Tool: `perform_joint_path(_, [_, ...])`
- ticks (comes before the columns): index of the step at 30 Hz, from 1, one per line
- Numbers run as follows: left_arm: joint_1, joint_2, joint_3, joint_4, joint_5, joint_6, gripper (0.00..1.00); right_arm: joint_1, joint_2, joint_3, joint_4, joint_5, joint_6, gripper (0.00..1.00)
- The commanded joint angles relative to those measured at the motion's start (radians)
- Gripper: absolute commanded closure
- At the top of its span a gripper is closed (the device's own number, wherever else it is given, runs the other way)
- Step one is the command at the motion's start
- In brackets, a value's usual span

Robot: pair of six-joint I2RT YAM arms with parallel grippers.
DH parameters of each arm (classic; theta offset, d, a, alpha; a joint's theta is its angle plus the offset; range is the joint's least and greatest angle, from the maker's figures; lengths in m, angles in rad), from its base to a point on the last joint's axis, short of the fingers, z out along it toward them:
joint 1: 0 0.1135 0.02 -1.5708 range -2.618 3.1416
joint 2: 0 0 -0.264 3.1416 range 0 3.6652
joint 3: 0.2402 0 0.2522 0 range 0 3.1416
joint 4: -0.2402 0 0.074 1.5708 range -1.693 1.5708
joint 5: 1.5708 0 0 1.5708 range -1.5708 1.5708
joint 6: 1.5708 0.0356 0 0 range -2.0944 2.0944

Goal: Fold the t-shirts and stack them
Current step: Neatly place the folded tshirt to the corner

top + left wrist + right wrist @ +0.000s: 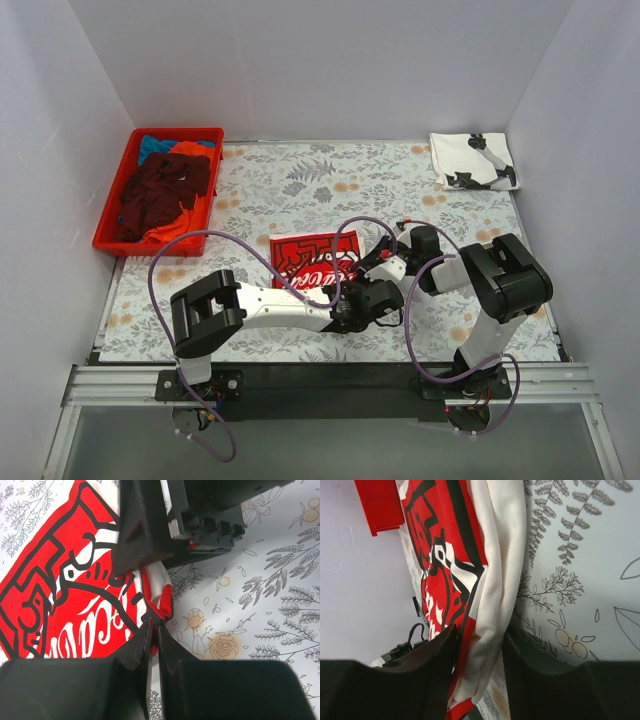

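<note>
Well, the Coca-Cola tee [312, 262] lies folded into a flat, roughly square packet. Its red print faces up, with black outlines and white script, and soft white cotton shows along one edge. My left pincer [154, 626] is clenched on a rumpled red-and-white corner of that tee, a thin fold of cloth nipped between its two black fingers. My right pincer [479, 635] stands at the same edge, a thick white roll of hem lying between its dark fingers. They do not yet bite the cloth but merely flank it.

Far to the right of the Coca-Cola tee and beyond it, a black-print tee [473, 160] sits folded square. Beyond it to the left stands a red plastic crate [110, 215], heaped with crumpled maroon [160, 190], orange [195, 150] and blue [155, 145] tees. Under the Coca-Cola tee spreads a smooth pale tablecloth [300, 180] printed with grey leaves and small orange blooms. Plain white walls [320, 60] close it in on three sides.
</note>
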Motion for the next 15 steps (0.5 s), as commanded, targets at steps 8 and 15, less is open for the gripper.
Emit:
perform_joint_path(8, [0.002, -0.047, 0.003, 0.027, 0.001, -0.032, 0.95, 0.017, 0.02, 0.027, -0.019, -0.016, -0.119, 0.99])
perform_joint_path(15, [0.028, -0.087, -0.01, 0.027, 0.03, -0.054, 0.7, -0.009, -0.012, 0.091, -0.16, -0.031, -0.252, 0.99])
